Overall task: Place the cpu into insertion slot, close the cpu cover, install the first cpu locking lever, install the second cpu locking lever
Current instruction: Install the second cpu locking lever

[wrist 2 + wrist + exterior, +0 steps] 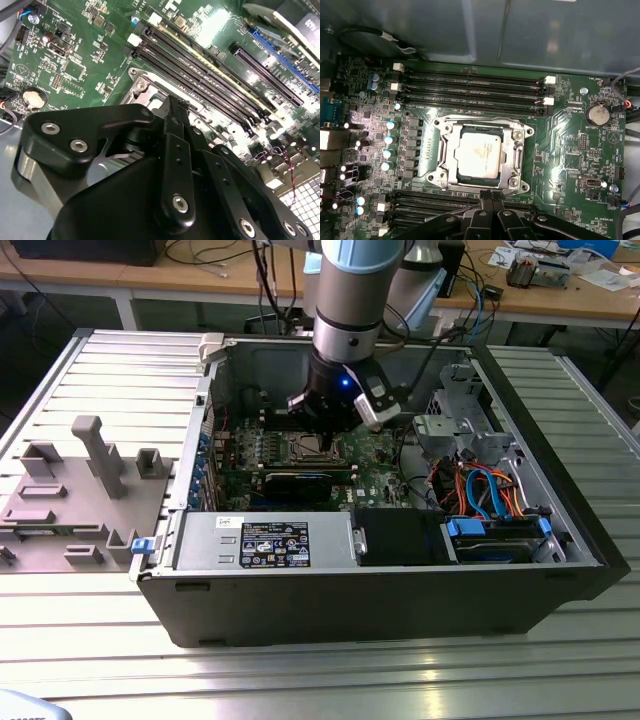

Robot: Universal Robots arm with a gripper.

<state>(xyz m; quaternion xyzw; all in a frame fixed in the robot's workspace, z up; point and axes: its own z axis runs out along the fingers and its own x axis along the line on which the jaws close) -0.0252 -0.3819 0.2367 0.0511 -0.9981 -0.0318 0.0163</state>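
- Gripper (pixel 490 196): in the first wrist view the black fingertips are pressed together with nothing between them, poised just beside the socket's near edge. In the exterior view it hangs low inside the open computer case (pixel 560 570), over the middle of the board.
- Cpu (pixel 477 156): silver-topped square lying flat inside the insertion slot (pixel 481 187), apparently seated; its lid shows through the window.
- Cpu cover (pixel 517 159): looks folded down around the chip, its frame lying on the socket's edges. Whether the locking levers are latched I cannot tell.
- Green motherboard (pixel 560 160): long black memory slots (pixel 470 82) lie beyond the socket toward the board's far edge; the coin battery (pixel 596 114) sits near a far corner.
- Risk, as I judge it: the tips are close to the socket frame, so a slip off a thin lever could drive them onto the cover or nearby components. A chip not fully seated could bend contacts under clamping force.
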